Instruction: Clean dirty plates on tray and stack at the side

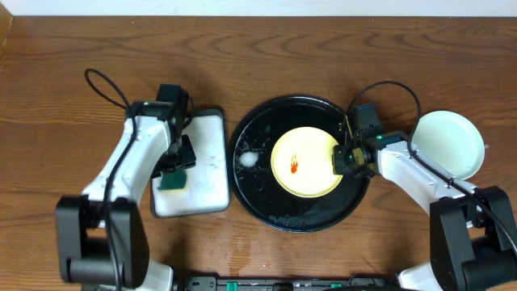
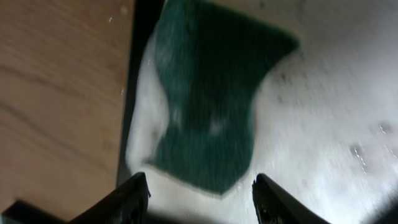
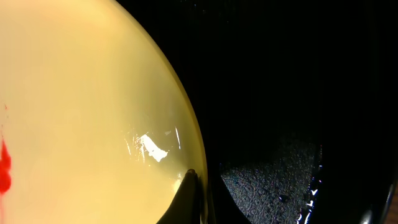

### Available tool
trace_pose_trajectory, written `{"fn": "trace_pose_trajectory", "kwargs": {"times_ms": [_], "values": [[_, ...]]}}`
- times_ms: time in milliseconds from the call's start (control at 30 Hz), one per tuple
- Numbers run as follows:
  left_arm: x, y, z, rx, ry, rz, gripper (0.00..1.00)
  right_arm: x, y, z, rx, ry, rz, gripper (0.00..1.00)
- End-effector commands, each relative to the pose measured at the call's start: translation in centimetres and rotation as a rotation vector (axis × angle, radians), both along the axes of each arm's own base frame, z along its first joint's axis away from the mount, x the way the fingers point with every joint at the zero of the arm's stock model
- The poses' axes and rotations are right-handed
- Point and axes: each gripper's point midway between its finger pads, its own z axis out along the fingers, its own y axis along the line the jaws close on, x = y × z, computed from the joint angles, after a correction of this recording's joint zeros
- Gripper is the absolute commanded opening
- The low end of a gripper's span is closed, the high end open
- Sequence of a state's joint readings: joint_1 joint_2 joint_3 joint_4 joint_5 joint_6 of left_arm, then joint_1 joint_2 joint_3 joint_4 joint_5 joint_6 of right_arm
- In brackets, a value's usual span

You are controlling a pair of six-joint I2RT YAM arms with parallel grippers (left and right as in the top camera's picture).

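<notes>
Right jaws pinching the yellow plate (image 1: 311,174) rim may slip once the left jaws, spread above the sponge (image 1: 172,179), scrub hard.

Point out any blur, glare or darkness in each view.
Overhead: sharp and evenly lit, faint sheen on the black tray. Left wrist: the green sponge is blurred. Right wrist: small white glare spot on the yellow plate; tray nearly pure black.
</notes>
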State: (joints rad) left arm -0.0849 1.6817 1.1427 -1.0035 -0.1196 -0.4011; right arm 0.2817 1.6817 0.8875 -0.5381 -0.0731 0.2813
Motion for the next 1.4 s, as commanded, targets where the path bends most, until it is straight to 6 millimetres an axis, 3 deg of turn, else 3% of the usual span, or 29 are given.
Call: {"fn": "trace_pose_trajectory", "kwargs": {"times_ms": [0,100,200,567,600,667,767,833,900,1033,1267,1367], "values": [[0.1,1.6,-1.8,0.021,0.037,0.021,0.56,-1.3,-1.2,-1.1,-0.051,0.043,-0.005,0.01],[1.0,0.9,-3.5,-0.119,0.042,-0.007,0.55,-1.3,-0.9,-1.1,-0.034,0.047,-0.001,0.01],[1.1,1.5,-4.4,-0.123,0.049,0.008,0.54,-1.2,-0.8,-1.0,-0.03,0.043,0.0,0.01],[2.2,-1.2,-5.5,-0.204,0.001,-0.089,0.28,-1.2,-0.8,-1.0,-0.029,0.041,-0.001,0.01],[2.3,-1.9,-5.8,-0.223,-0.01,-0.094,0.28,-1.2,-0.8,-1.0,-0.029,0.041,-0.001,0.01],[2.3,-3.7,-6.4,-0.278,-0.029,-0.122,0.38,-1.2,-0.8,-1.0,-0.029,0.041,-0.001,0.01],[1.9,-4.5,-6.8,-0.255,-0.02,-0.16,0.39,-1.3,-0.5,-1.0,-0.01,0.047,0.004,0.01],[1.9,-4.6,-6.8,-0.246,-0.019,-0.17,0.3,-1.3,-0.4,-1.0,-0.005,0.048,0.005,0.01],[1.9,-4.6,-6.8,-0.246,-0.018,-0.169,0.08,-1.3,-0.3,-1.0,-0.004,0.046,0.005,0.01],[2.2,-4.3,-5.5,-0.23,-0.027,-0.167,0.07,-1.3,-0.3,-1.0,-0.004,0.045,0.005,0.01],[3.2,-4.5,0.1,-0.233,-0.106,-0.174,0.07,-1.3,-0.3,-1.0,-0.004,0.046,0.005,0.01],[2.9,-4.4,0.9,-0.233,-0.119,-0.176,0.17,-1.3,-0.4,-1.0,-0.005,0.046,0.005,0.01]]}}
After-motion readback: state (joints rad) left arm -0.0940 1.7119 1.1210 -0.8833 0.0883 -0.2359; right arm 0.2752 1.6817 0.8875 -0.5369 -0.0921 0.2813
